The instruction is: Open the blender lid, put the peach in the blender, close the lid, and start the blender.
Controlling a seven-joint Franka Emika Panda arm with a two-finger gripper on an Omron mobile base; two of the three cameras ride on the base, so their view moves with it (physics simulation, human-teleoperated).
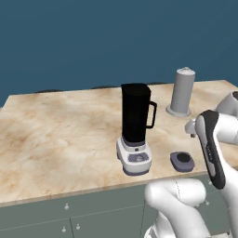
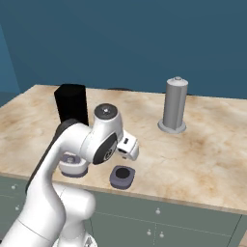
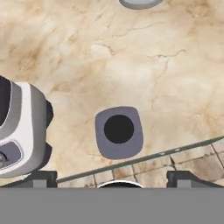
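The blender (image 1: 135,126) stands near the counter's front edge, a black jar with no lid on a white-grey base (image 3: 21,129). In the right base view my arm partly covers the blender (image 2: 71,104). The blender lid (image 1: 182,161) (image 2: 122,176) (image 3: 119,131) lies flat on the counter, knob up, just right of the base and close to the edge. My gripper (image 3: 113,177) hovers above the lid, open, its tips wide apart with nothing between them. The peach is out of view.
A plain grey cylinder (image 1: 182,92) (image 2: 174,106) with a round foot stands farther back on the marble counter (image 1: 56,139). The counter's front edge (image 3: 153,155) runs just beside the lid, with tiled floor (image 3: 192,164) beyond it. Grey cabinet fronts (image 1: 69,216) sit below.
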